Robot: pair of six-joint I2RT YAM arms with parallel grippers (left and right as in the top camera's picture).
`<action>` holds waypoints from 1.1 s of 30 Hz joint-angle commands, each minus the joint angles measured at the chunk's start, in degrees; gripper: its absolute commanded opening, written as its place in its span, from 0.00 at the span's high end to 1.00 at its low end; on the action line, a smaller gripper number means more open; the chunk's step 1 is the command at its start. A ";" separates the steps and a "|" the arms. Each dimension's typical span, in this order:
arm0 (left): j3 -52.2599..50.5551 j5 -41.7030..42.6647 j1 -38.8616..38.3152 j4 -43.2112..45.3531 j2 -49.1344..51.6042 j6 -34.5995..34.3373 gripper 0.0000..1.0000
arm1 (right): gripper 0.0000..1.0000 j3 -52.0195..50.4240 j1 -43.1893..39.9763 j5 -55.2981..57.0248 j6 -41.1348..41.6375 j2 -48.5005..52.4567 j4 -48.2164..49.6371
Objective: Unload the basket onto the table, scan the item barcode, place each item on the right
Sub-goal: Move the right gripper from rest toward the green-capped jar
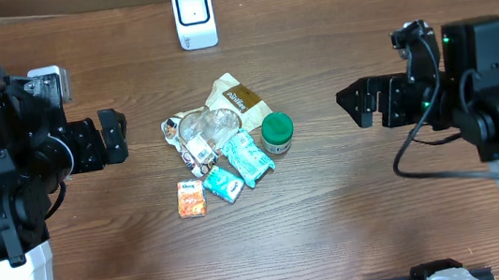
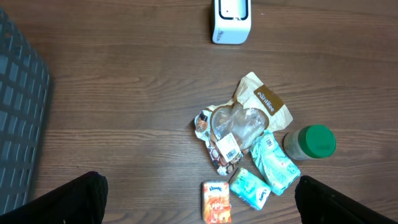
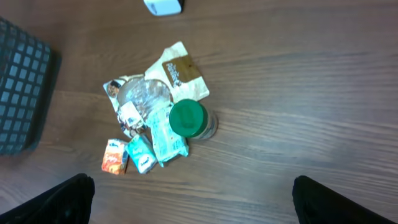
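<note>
Left gripper (image 1: 120, 135) and right gripper (image 1: 347, 105), both spread wide and empty, flank the pile of items (image 1: 227, 147) lying between them, apart from the white scanner (image 1: 194, 16) beyond. No pick has begun; the next move likely means singling out one packet.

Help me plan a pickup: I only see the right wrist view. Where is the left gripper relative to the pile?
Observer: The left gripper sits open on its own side of the pile, touching nothing.
Operator: And the white thing cut off at my top edge?
Observer: A small white scanner with a dark window, standing apart from the pile on the far side.
Operator: How does my own gripper stand?
Observer: The right gripper is open, with bare wood between it and the green-lidded jar.
</note>
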 commanded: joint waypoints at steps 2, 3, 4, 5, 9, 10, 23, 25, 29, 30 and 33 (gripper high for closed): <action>1.18 0.87 0.37 0.20 0.17 1.31 0.00 | 0.01 1.55 0.26 -1.33 0.11 2.01 -0.39; 1.18 0.87 0.37 0.20 0.20 1.31 0.00 | 0.02 1.55 0.26 -1.33 0.11 2.45 -0.61; 1.18 0.87 0.37 0.20 0.20 1.31 0.00 | 0.03 1.55 0.26 -1.33 0.11 2.78 -0.83; 1.18 0.87 0.37 0.20 0.24 1.31 0.00 | 0.03 1.55 0.26 -1.33 0.11 3.06 -1.03; 1.18 0.87 0.37 0.20 0.33 1.31 0.00 | 0.04 1.51 0.26 -1.33 0.11 4.07 -1.57; 1.18 0.87 0.37 0.20 0.39 1.31 0.01 | 0.05 1.44 0.26 -1.33 0.11 4.28 -1.62; 1.18 0.87 0.37 0.20 0.52 1.31 0.00 | 0.05 0.66 0.31 -1.33 0.11 4.57 -2.69; 1.18 0.87 0.37 0.22 0.50 1.31 0.01 | 0.05 0.63 0.31 -1.33 0.13 4.57 -3.17; 1.18 0.85 0.37 0.72 0.50 1.33 0.00 | 0.05 0.63 0.31 -1.33 0.13 4.57 -3.43; 1.18 0.85 0.37 1.16 0.52 1.51 0.00 | 0.05 0.63 0.31 -1.33 0.13 4.57 -3.43; 1.18 0.90 0.37 2.23 0.50 7.65 0.00 | 0.05 0.63 0.33 -1.55 0.13 4.66 -3.39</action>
